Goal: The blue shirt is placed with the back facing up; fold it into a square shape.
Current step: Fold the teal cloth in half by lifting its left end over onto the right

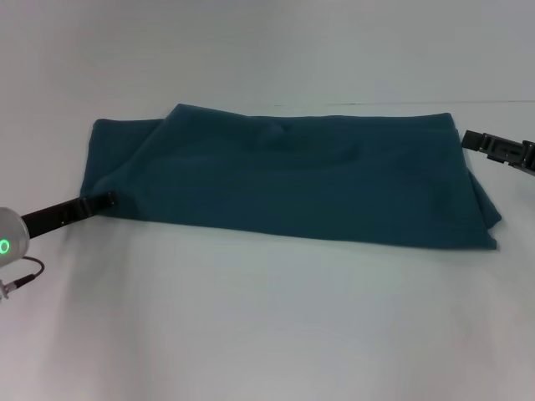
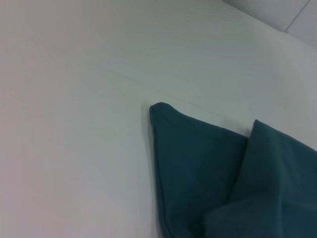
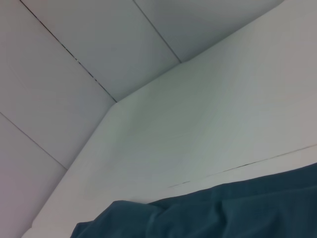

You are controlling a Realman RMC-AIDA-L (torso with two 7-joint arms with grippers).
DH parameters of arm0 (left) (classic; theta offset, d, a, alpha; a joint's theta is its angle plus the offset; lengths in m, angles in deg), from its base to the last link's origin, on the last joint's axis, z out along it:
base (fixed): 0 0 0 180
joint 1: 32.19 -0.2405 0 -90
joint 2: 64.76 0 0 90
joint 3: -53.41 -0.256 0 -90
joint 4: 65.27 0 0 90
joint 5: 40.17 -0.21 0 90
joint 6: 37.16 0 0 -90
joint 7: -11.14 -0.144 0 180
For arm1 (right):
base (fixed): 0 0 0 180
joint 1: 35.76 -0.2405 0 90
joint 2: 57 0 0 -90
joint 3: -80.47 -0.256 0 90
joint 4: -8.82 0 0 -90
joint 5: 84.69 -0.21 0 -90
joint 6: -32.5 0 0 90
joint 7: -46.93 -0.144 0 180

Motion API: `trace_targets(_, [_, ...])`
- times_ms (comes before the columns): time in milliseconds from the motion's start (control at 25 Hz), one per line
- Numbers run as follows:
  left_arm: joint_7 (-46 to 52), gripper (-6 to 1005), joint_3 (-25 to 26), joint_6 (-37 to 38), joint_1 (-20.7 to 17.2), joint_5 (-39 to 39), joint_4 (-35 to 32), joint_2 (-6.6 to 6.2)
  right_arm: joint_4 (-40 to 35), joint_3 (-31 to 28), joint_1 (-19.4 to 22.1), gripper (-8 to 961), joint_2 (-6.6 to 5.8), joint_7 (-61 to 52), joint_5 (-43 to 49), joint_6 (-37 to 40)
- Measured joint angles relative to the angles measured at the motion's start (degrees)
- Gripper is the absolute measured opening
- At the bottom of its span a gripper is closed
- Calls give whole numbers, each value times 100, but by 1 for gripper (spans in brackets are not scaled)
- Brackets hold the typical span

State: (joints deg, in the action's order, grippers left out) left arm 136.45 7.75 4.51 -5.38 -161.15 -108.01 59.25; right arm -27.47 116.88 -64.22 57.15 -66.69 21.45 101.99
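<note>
Blue shirt (image 1: pixel 292 180): lies flat on the white tabletop (image 1: pixel 267 326), spread as a long band across the middle of the head view, plain side up, no lettering showing.
Shirt shape: folded lengthwise, so the near edge runs fairly straight from the robot's left to its right; the far edge is roughly parallel to it.
Shirt, left end: a layer is turned over at an angle, leaving a diagonal crease and a lower corner piece sticking out beyond it; the left wrist view shows that pointed corner (image 2: pixel 163 111) lying flat on the tabletop with a second layer overlapping it.
Shirt, right end: cloth bunches a little at the near right corner, with a short vertical ridge.
Shirt, middle: soft wrinkles near the far edge, possibly the collar area under the top layer, though that is hard to make out.
Left claw (image 1: pixel 107 199): low at the shirt's left near corner, its dark tip touching or just at the cloth edge; whether it is spread or pinching cannot be told.
Right claw (image 1: pixel 470 139): just beside the shirt's far right corner, raised slightly; its fingers cannot be made out either.
Right wrist view: shirt edge (image 3: pixel 223 208) rumpled against the tabletop, wall panels (image 3: pixel 74 39) behind.
</note>
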Motion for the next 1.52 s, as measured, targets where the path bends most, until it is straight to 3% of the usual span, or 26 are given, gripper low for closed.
trace_targets(1040, [-76, 695, -98, -117, 152, -13, 65, -9, 0, -3, 52, 891, 0, -24, -10, -14])
trace_targets(1520, [-187, 216, -99, -187, 128, -80, 43, -8, 69, -3, 56, 890, 9, 7, 8, -15])
